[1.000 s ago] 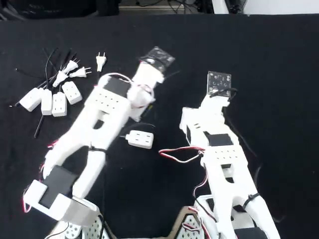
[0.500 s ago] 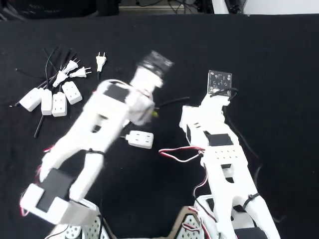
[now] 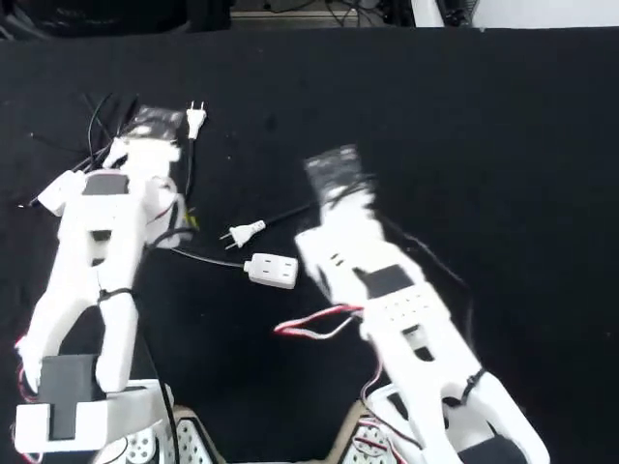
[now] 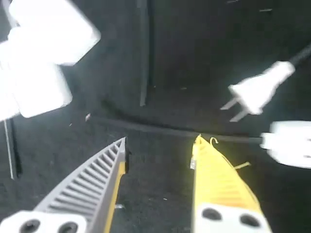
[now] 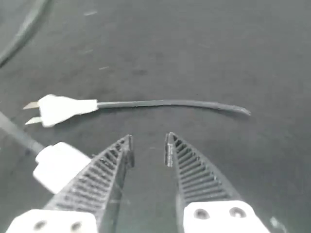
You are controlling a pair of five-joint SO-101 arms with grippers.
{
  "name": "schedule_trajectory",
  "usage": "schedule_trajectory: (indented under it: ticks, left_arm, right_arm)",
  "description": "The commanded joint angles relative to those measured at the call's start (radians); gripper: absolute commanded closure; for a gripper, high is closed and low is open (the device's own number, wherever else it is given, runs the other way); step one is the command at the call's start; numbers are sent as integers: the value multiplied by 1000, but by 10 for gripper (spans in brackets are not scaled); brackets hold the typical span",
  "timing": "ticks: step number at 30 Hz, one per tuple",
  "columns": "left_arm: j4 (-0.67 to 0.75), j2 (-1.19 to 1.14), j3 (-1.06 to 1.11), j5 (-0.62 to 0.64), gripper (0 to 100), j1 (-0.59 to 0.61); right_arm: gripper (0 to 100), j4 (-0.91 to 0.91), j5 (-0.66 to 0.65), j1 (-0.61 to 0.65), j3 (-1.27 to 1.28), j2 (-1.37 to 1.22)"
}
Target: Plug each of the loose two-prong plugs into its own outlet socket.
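1. Two grippers: left gripper spread wide, empty; right gripper narrow gap, empty.
2. One socket in the middle; other sockets blurred by left arm, count unclear.
3. Two plugs in plain view, others mostly hidden by left arm: near plug just beside that socket; far plug beyond left arm.

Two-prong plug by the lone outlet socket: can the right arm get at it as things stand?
Probably yes. The right gripper is open, and the two-prong plug lies flat just ahead with nothing between. The outlet socket sits close beside it and could crowd a finger.
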State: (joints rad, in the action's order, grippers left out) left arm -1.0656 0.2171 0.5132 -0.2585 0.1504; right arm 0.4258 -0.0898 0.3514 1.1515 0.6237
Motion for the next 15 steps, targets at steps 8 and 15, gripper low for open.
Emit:
schedule_trajectory:
  ticks: [8,15]
  left_arm:
    - [425,6,318,163,780,91]
    - [601,17,447,311,780,116]
  right_arm:
    - [889,52,-180,100,-124,-128]
    - [889,242,-354,157,-381,-311]
